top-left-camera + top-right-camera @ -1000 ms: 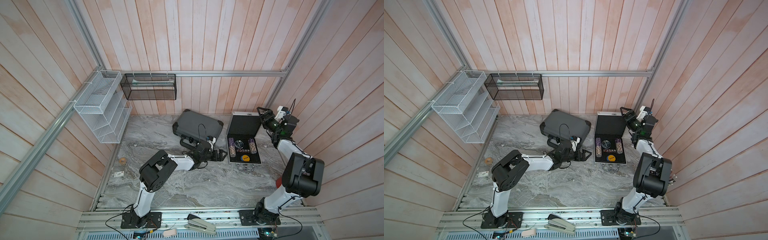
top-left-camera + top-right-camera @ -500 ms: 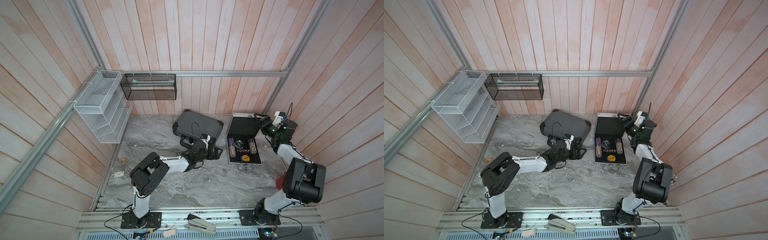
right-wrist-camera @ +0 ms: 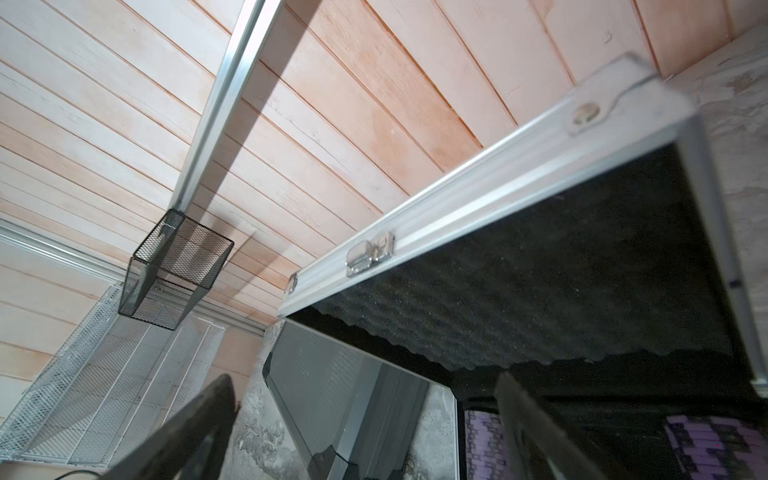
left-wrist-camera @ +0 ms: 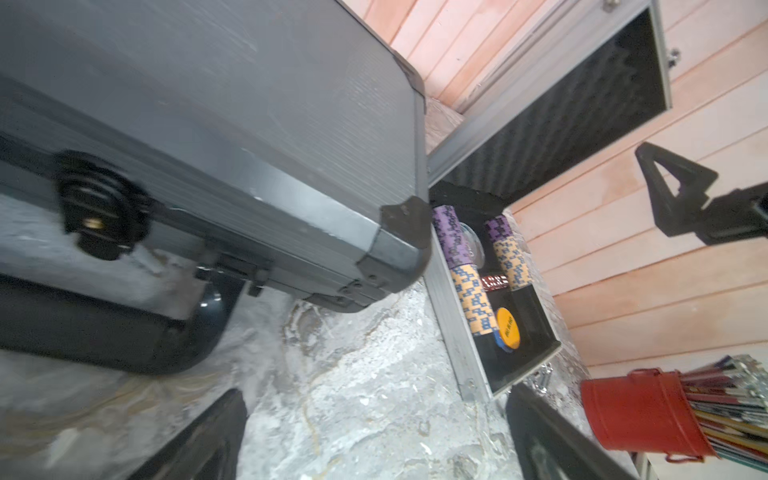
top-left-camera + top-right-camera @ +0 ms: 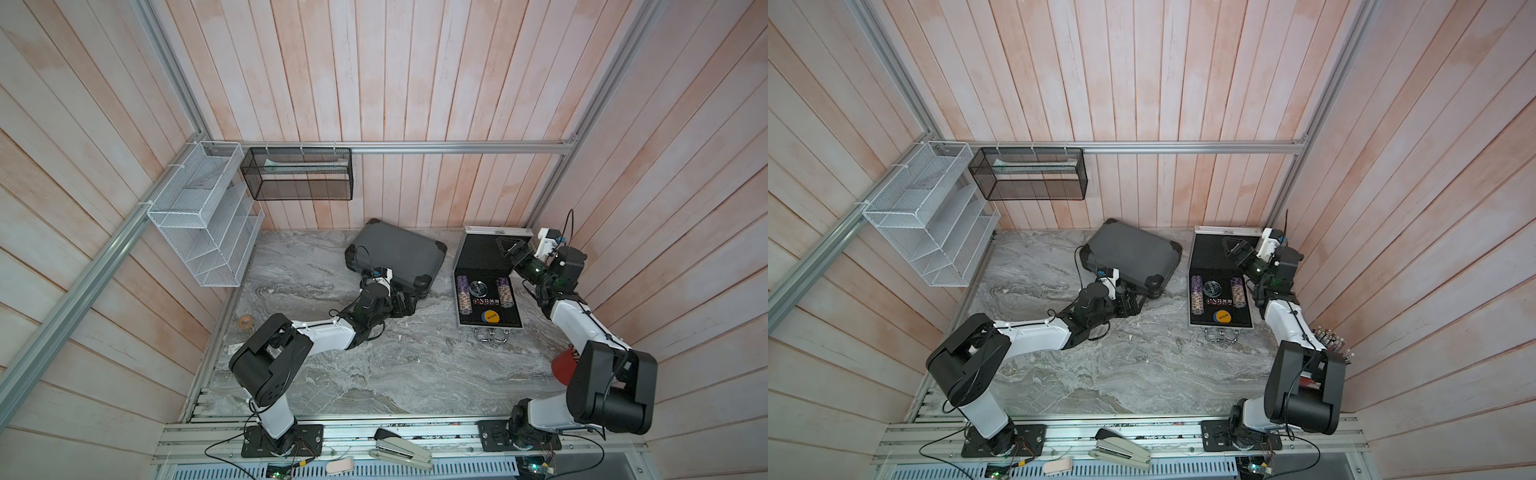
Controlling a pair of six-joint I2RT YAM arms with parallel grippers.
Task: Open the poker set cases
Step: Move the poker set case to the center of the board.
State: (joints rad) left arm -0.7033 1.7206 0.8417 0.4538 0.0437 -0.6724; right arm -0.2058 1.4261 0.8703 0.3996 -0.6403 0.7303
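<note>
The larger dark grey poker set case (image 5: 395, 253) (image 5: 1133, 253) lies shut at the back middle, its black handle (image 4: 104, 332) and a latch (image 4: 232, 266) facing my left gripper (image 5: 409, 301) (image 4: 374, 449). That gripper hovers open and empty just off the case's front right corner. The smaller silver case (image 5: 461, 303) (image 4: 453, 324) stands open, showing chip stacks, with its foam-lined lid (image 5: 482, 245) (image 3: 540, 291) upright against the back wall. My right gripper (image 5: 509, 249) (image 3: 361, 449) is open in front of that lid, holding nothing.
A white wire rack (image 5: 203, 216) and a black mesh basket (image 5: 297, 174) hang on the walls at back left. A red bucket (image 4: 640, 411) of pens stands by the right arm. A tape roll (image 5: 243, 322) lies at the left edge, a stapler (image 5: 401, 451) on the front rail.
My left gripper has drawn back left from beside the silver case to the dark case's front corner. My right gripper has dropped lower and leftward in front of the raised lid.
</note>
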